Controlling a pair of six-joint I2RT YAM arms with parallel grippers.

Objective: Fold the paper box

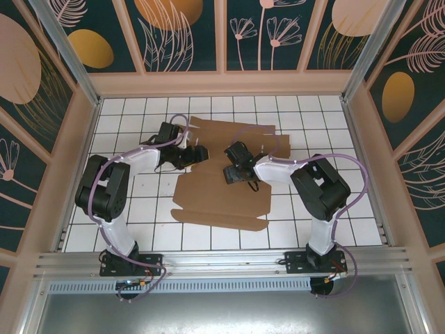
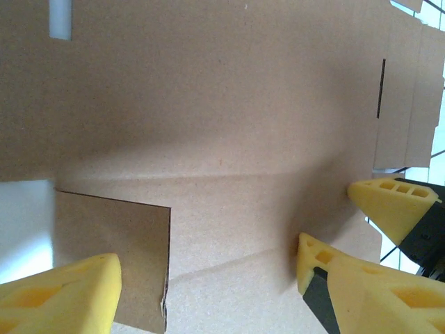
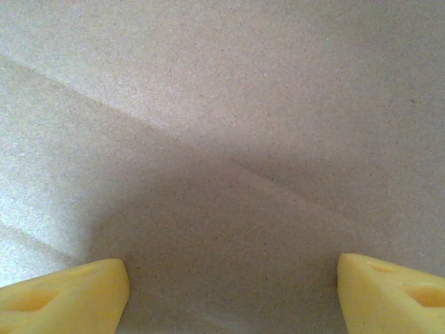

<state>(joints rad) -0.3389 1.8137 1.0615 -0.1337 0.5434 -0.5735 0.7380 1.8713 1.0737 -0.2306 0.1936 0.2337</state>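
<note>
The paper box lies as a flat brown cardboard sheet on the white tiled floor, flaps spread toward the back. My left gripper hovers over its back left part. In the left wrist view this gripper is open over the box, and a small raised flap stands beside its left finger. My right gripper sits over the sheet's middle. The right wrist view has this gripper open, close above creased cardboard, with nothing between the fingers.
White tiled floor surrounds the sheet, boxed in by wooden-framed walls. A metal rail runs along the near edge by the arm bases. Another yellow fingertip shows near a narrow slot in the cardboard.
</note>
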